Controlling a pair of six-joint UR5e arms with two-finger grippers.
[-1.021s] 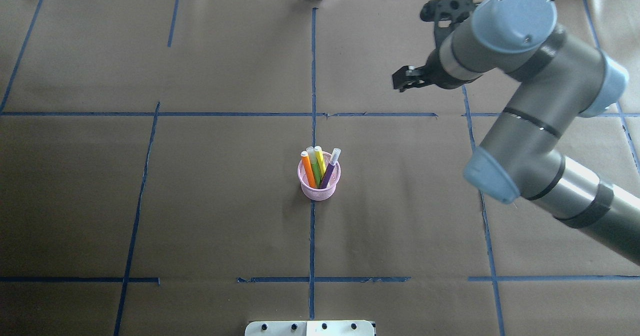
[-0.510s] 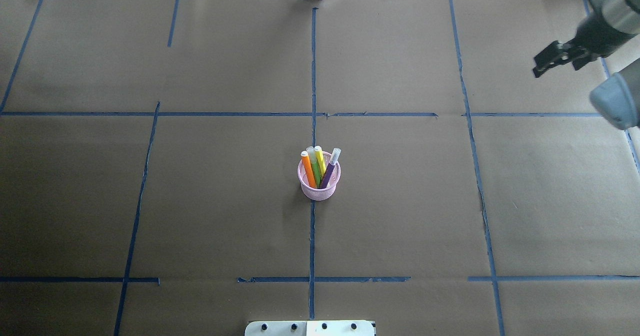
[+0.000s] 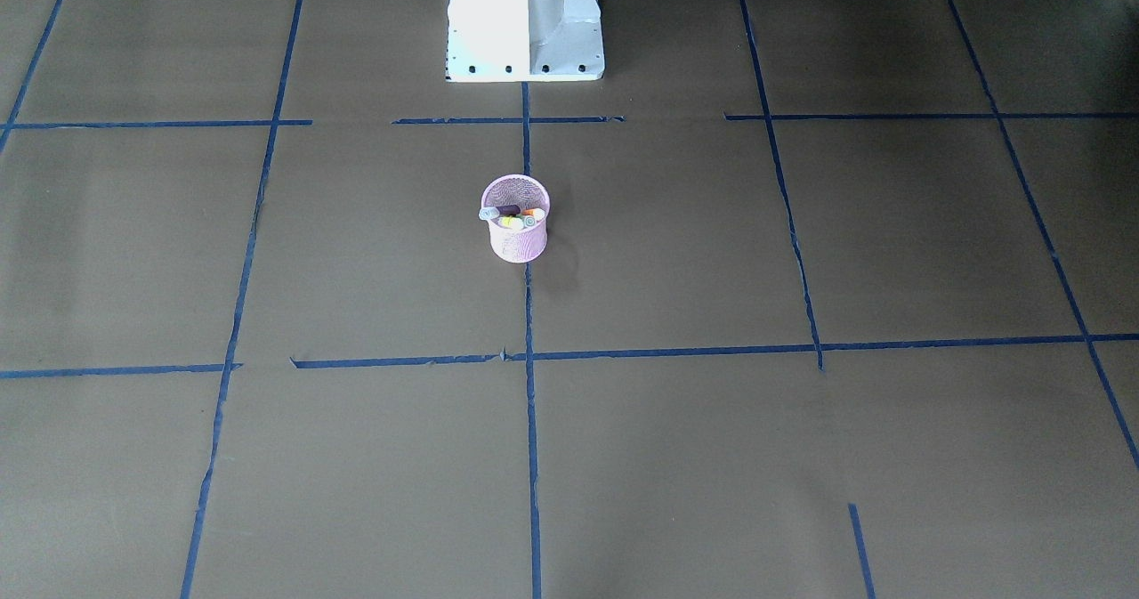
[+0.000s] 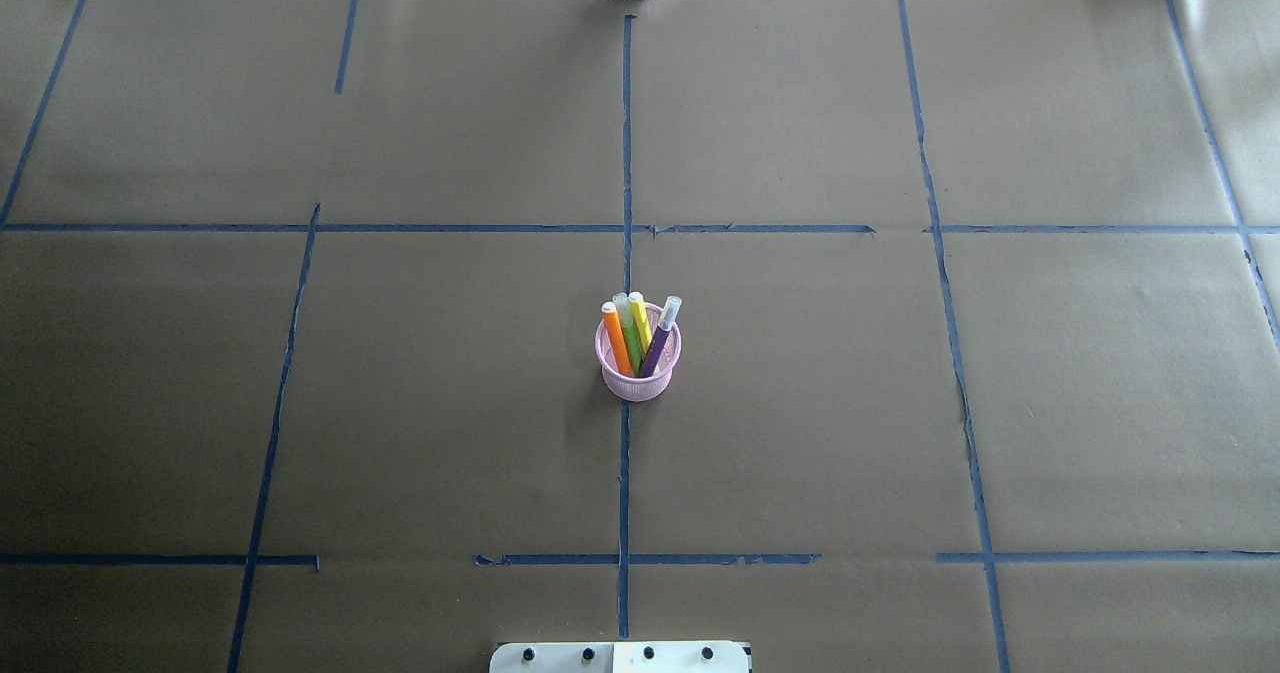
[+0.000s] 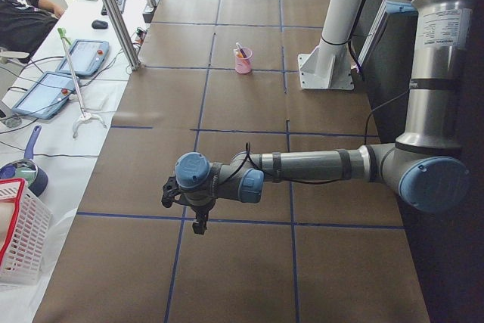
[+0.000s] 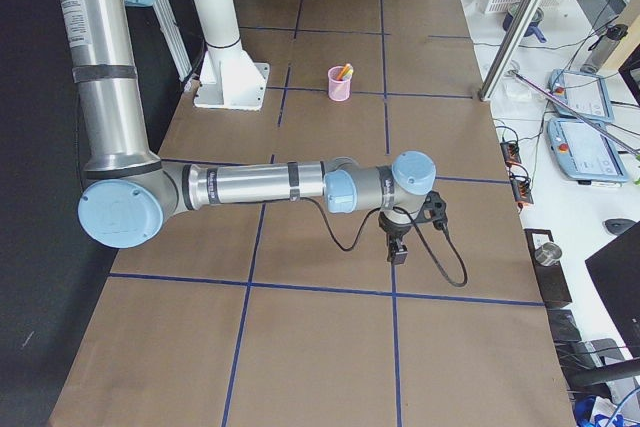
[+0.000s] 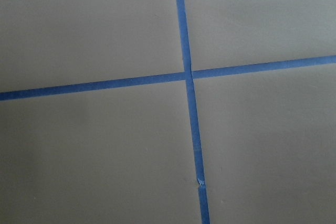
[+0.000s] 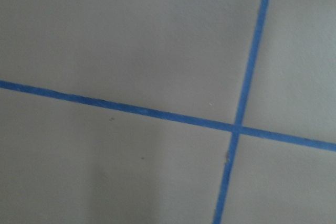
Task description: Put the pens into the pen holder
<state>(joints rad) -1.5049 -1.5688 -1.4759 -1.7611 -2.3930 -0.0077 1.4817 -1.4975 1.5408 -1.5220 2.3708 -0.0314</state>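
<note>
Swung out of the overhead view, the right arm now hangs over the desk's right end. The left claw is open. At mid-desk the pen holder stands upright, holding the pens: orange, green, yellow, purple. The right claw is equally open. Collection looks done, so both arms are best parked well apart from the holder.

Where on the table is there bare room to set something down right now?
The taped squares either side of the pen holder, and those beyond it toward the far edge, show bare brown paper. Only the centre tape line is taken, by the holder with its four pens.
</note>
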